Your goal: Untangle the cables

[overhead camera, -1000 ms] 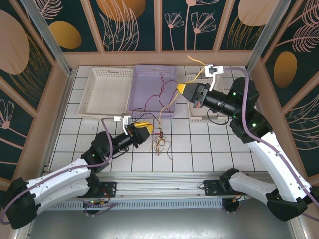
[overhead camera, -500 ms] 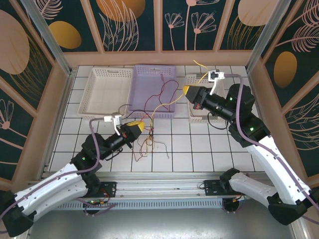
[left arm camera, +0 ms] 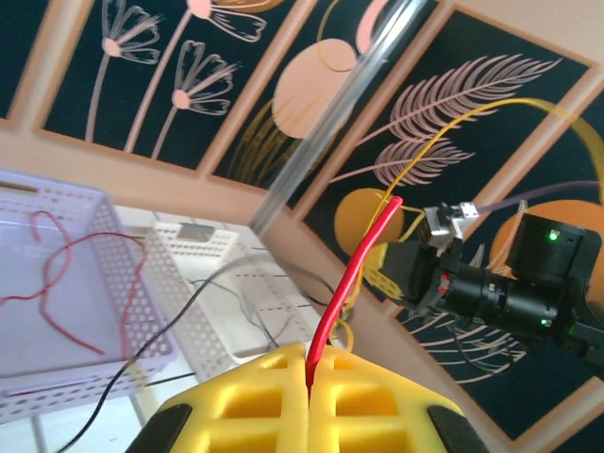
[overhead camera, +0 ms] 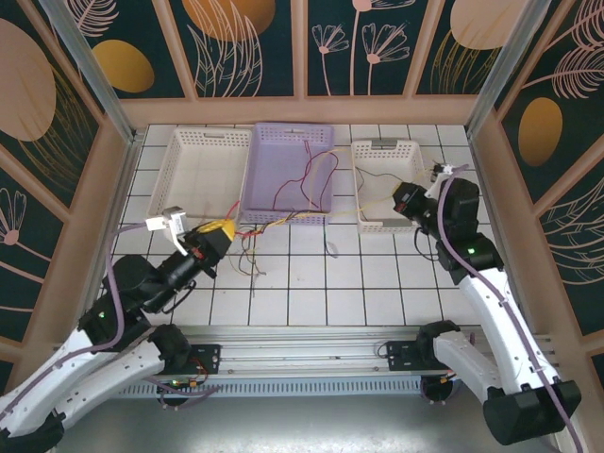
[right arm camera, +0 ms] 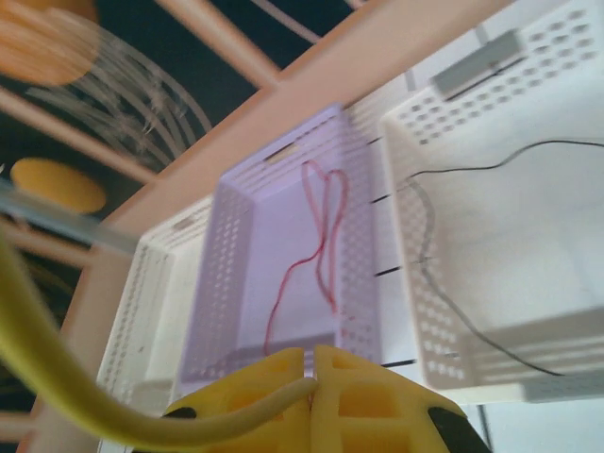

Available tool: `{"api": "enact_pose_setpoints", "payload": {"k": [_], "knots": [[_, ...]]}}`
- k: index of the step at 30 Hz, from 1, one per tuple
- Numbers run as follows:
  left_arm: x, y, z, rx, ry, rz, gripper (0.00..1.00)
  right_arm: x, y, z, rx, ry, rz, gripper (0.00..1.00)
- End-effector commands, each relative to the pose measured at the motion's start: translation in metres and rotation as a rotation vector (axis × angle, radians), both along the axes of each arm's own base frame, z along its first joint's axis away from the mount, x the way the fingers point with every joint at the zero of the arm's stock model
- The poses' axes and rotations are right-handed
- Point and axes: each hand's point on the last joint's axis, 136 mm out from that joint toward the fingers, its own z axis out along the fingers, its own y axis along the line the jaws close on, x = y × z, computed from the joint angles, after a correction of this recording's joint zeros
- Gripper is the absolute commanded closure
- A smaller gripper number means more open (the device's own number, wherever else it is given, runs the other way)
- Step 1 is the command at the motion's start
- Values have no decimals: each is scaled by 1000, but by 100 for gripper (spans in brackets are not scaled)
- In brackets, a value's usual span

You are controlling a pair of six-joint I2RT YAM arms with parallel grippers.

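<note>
The left gripper (left arm camera: 309, 359) is seen with its yellow jaws pressed together on a red cable (left arm camera: 351, 274), which rises from the pinch toward the far wall. The right gripper (right arm camera: 313, 366) has its jaws pinched on a yellow cable (right arm camera: 255, 401). From above, that yellow strand is seen stretched along the front of the purple basket (overhead camera: 283, 128), between two arms held well apart. A loose tangle (overhead camera: 253, 257) of red and yellow strands hangs in the air just beside the left gripper. Another red loop rests inside the purple basket, and a black cable (right arm camera: 566, 143) lies in the white basket (right arm camera: 401, 226).

The step in hand is judged to be the drawing apart of the two held strands so that the tangle is opened. Whether red and yellow are wound about each other inside that tangle cannot be made out from overhead.

The pull is best made slowly, with both pinches kept firm, since thin wire slips easily from soft pads. The tangle should be watched: if it is seen to tighten rather than loosen, tension should be eased and one end fed back through. The stretched strand should be kept clear of the perforated basket walls, where it could be snagged.
</note>
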Motion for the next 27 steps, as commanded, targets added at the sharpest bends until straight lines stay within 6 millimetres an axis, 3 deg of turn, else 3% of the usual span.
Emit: {"api": "enact_pose_setpoints", "payload": {"k": [1,7,10,15,21,27], "knots": [[-1,31,13,72,-17,115,100,-1,-31,-10,3,20,-124,100],[-9,65,38,92,-34,219,100,-11,-53,-30,-19,62,-203,100],[-13,75,50,88,-48,238,100,-17,-65,-36,-34,75,-260,100],[-10,81,54,111,-39,279,100,-25,-78,-37,-53,74,-324,100],[-1,83,60,130,-37,328,100,-36,-95,-63,-101,142,-391,100],[14,60,62,137,-38,304,100,-43,-88,-86,-102,167,-348,100]]}}
